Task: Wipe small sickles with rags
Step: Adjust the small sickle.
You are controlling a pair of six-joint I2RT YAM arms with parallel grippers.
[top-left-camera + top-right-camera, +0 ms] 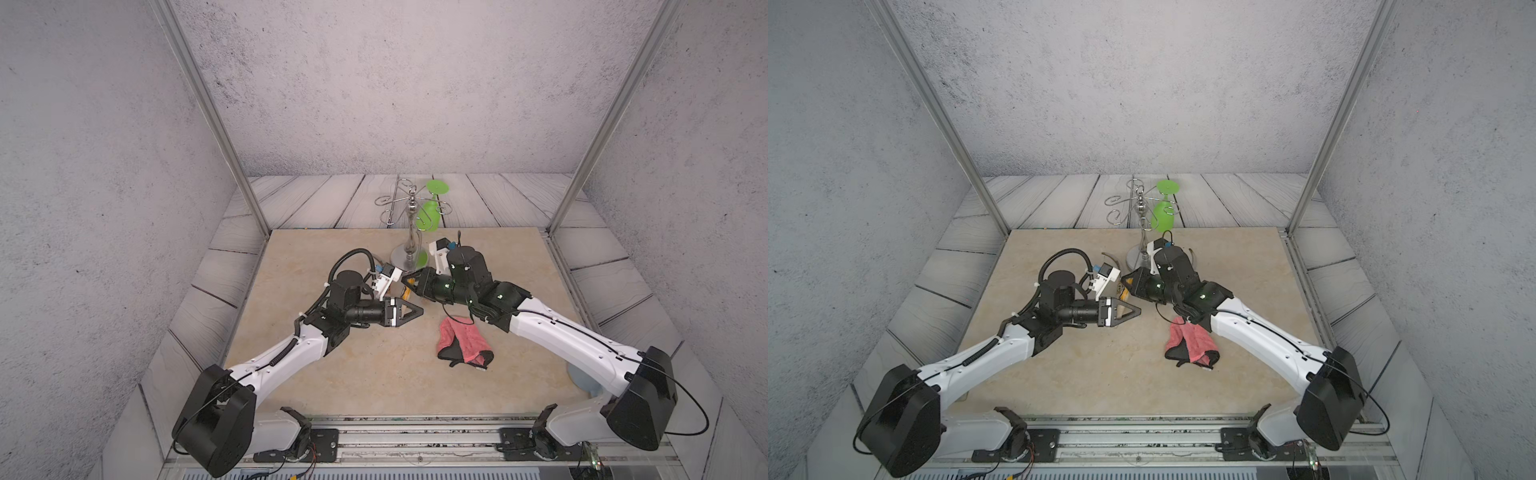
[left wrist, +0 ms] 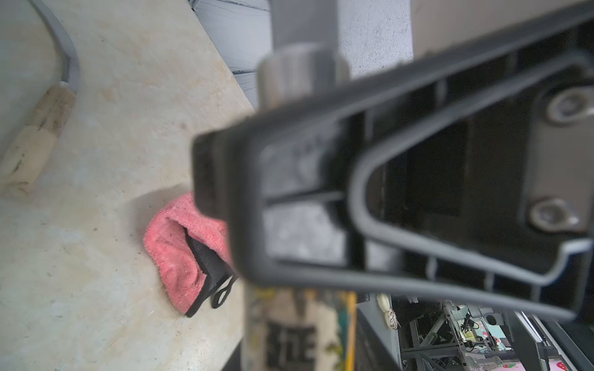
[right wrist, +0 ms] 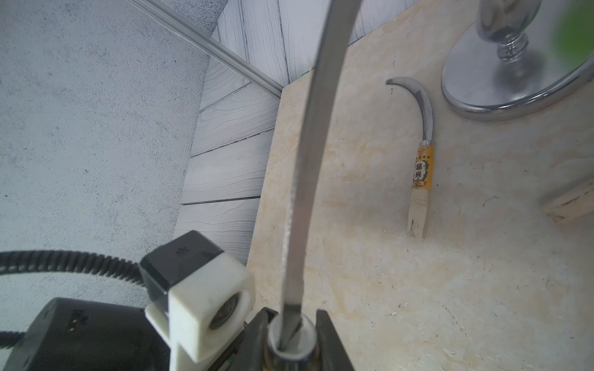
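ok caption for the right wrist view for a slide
Fingers of the right gripper shut on one sickle, blade arcing away; a second sickle lies on the table beside the chrome stand

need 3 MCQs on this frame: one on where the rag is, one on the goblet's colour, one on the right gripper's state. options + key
1. Where is the pink rag?
A. Held up in the air
B. Lying on the table
C. On the grey planks behind

2. What colour is the goblet hanging on the chrome stand?
A. Green
B. Red
C. Blue

3. The right gripper is:
A. Open, empty
B. Shut on the rag
C. Shut on a sickle

Key:
1 B, it lies crumpled on the tabletop by the right arm, nothing gripping it.
2 A, bright green in both top views.
3 C, the blade rises from between its jaws in the right wrist view.
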